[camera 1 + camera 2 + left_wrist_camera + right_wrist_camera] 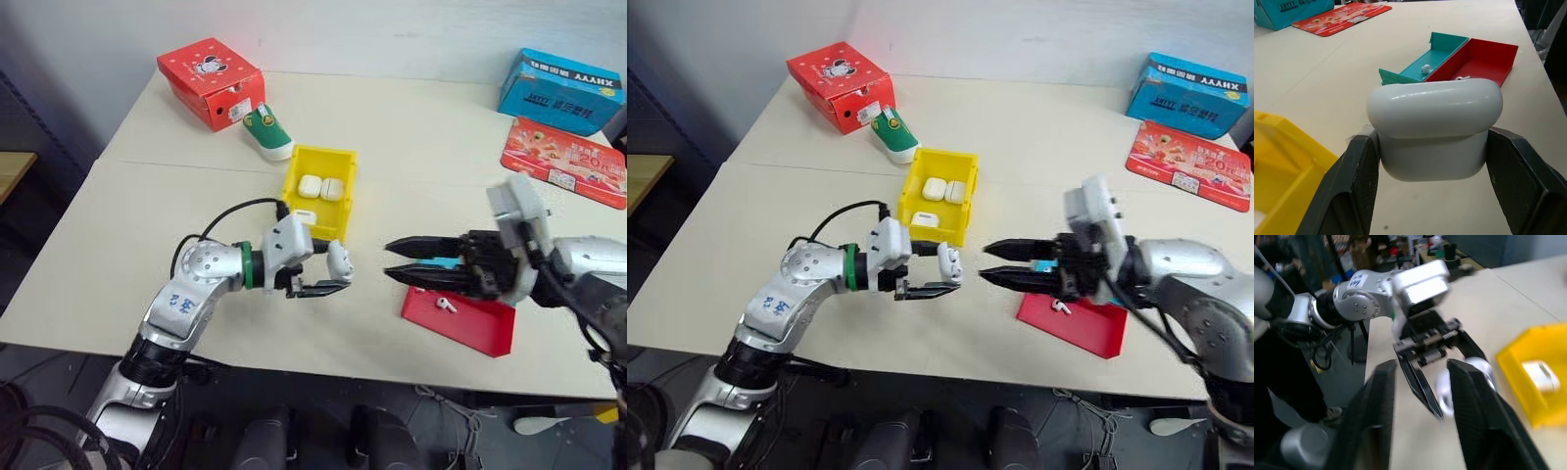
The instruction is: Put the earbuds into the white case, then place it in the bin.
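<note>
Two jaws: left gripper (328, 277) clamped on white case (1434, 128), right gripper (392, 259) apart.

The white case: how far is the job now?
Done: three cases lie in the yellow bin. In hand: the left pincer grips a white case, the right pincer facing it. Left: earbuds wait in the tray; binning this case.
</note>
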### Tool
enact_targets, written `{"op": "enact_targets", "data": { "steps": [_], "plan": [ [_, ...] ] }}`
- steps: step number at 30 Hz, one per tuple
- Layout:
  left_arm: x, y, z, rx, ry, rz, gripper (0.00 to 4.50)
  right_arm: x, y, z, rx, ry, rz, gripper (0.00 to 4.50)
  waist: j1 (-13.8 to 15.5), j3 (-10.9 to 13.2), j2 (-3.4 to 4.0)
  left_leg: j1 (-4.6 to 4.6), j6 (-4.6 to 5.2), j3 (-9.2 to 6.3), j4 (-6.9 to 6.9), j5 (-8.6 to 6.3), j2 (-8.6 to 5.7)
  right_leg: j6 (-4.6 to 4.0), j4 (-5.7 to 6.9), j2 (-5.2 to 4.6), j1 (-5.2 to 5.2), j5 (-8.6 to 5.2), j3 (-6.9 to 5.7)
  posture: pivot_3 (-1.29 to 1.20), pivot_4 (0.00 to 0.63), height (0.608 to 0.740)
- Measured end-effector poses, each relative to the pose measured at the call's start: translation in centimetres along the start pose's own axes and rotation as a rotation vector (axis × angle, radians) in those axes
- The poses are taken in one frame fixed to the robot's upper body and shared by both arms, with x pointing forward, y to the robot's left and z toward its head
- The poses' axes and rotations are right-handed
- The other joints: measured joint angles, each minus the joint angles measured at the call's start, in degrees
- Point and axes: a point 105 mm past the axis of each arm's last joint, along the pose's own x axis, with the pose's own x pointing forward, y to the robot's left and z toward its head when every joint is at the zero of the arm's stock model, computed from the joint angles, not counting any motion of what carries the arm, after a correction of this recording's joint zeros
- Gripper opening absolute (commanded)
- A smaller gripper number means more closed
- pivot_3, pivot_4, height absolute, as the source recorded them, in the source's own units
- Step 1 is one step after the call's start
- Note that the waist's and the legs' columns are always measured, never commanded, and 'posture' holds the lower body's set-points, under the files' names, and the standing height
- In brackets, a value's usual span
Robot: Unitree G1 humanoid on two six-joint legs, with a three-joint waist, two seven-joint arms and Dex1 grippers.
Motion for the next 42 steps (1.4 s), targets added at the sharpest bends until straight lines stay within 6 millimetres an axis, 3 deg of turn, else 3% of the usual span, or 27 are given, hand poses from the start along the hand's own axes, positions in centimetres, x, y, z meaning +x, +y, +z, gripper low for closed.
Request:
{"op": "enact_targets", "data": {
  "steps": [1,2,7,13,18,21,23,26,28,31,33,37,39,42],
  "plan": [
    [0.3,-0.2,0.0,-0.007,0.006,-0.013,2.79,0.9,-0.1,-0.3,-0.030,0.018,0.005,0.15,0.0,0.0,0.00,-0.02,0.02,0.04,0.00,0.01,-0.02,0.00,-0.01,0.01,-0.02,0.00,0.00,0.00,0.150,0.740],
    [0.6,-0.4,0.0,-0.014,0.011,-0.026,2.79,1.4,-0.3,-0.6,-0.056,0.036,0.005,0.03,0.0,0.0,0.00,-0.05,0.03,0.05,0.00,0.02,-0.04,0.00,-0.01,0.04,-0.03,0.00,-0.01,0.00,0.150,0.740],
    [1.0,-0.6,-0.2,-0.039,0.036,-0.046,2.79,2.6,-1.4,-1.9,-0.136,0.126,-0.009,0.03,0.1,0.0,0.00,-0.10,0.08,0.06,0.01,0.04,-0.12,0.00,-0.04,0.30,-0.02,0.00,-0.05,0.00,0.150,0.740],
    [1.0,-0.4,0.0,-0.037,0.050,-0.037,2.79,2.5,-2.4,-2.8,-0.166,0.194,-0.043,0.03,-0.1,0.0,0.00,-0.08,0.07,0.08,0.01,0.05,-0.09,0.01,-0.03,0.35,-0.02,0.00,-0.03,0.00,0.150,0.740],
    [0.7,-0.4,-0.1,-0.032,0.053,-0.030,2.79,0.6,-2.5,-4.3,-0.150,0.274,-0.078,0.03,0.1,0.0,-0.02,-0.08,0.07,0.08,0.01,0.06,-0.10,0.01,-0.05,0.33,0.02,0.00,-0.03,0.00,0.150,0.740],
    [0.4,-0.6,0.4,-0.018,0.014,-0.036,2.79,-2.0,-3.0,-5.7,-0.092,0.333,-0.144,0.03,0.2,0.0,-0.11,-0.08,0.07,0.03,0.02,0.06,-0.10,0.02,-0.07,0.31,0.05,0.01,-0.06,0.00,0.150,0.740],
    [-0.2,-0.8,1.0,0.000,-0.030,-0.039,2.79,-3.1,-3.4,-6.0,-0.039,0.275,-0.218,0.03,0.1,0.0,-0.12,-0.06,0.07,0.05,0.01,0.06,-0.08,0.02,-0.06,0.26,0.05,0.01,-0.04,0.00,0.150,0.740],
    [-1.6,-1.9,1.1,-0.035,-0.100,-0.073,2.79,-5.8,-3.1,-5.7,-0.012,0.148,-0.319,0.59,0.0,0.0,-0.11,-0.02,0.03,0.03,-0.02,0.06,-0.02,0.02,-0.07,0.26,0.07,0.01,-0.05,0.00,0.150,0.740],
    [-3.3,-1.8,0.5,-0.072,-0.107,-0.057,2.79,-8.4,-2.8,-6.5,-0.010,0.106,-0.425,1.30,0.1,0.0,-0.11,0.00,0.02,0.05,-0.03,0.06,-0.01,0.02,-0.06,0.40,0.08,0.01,-0.05,0.00,0.150,0.740],
    [-6.9,-0.5,0.1,-0.099,-0.109,0.029,2.79,-12.3,-1.8,-7.5,-0.078,-0.015,-0.642,2.29,0.2,0.0,-0.10,0.05,0.05,0.12,-0.02,0.10,-0.05,0.06,-0.05,0.43,0.12,0.03,-0.01,0.00,0.150,0.740],
    [-8.2,0.5,0.0,-0.103,-0.098,0.086,2.79,-13.7,-1.2,-7.4,-0.135,-0.063,-0.728,2.98,0.1,0.0,-0.06,0.18,0.05,0.22,-0.02,0.10,-0.07,0.17,-0.03,0.46,0.16,0.09,0.02,0.00,0.150,0.740],
    [-8.5,4.6,0.3,-0.145,-0.073,0.241,2.79,-16.1,1.7,-8.1,-0.169,-0.087,-0.886,4.34,0.8,0.0,-0.07,0.31,-0.25,0.16,-0.04,-0.05,-0.10,0.22,0.05,0.43,0.21,0.12,0.38,0.00,0.150,0.740],
    [-7.9,6.5,1.2,-0.158,-0.096,0.294,2.79,-16.6,2.8,-8.7,-0.177,-0.053,-0.908,4.47,0.8,0.0,-0.07,0.43,-0.27,0.31,-0.09,-0.08,-0.10,0.22,0.13,0.45,0.23,0.12,0.57,0.00,0.150,0.740],
    [-4.9,9.6,2.0,-0.212,-0.095,0.339,2.79,-16.7,3.2,-8.2,-0.235,-0.053,-0.920,4.47,0.9,0.0,-0.10,0.62,-0.24,0.57,-0.10,-0.08,-0.11,0.24,0.22,0.51,0.23,0.13,0.80,0.00,0.150,0.740]
  ]
}}
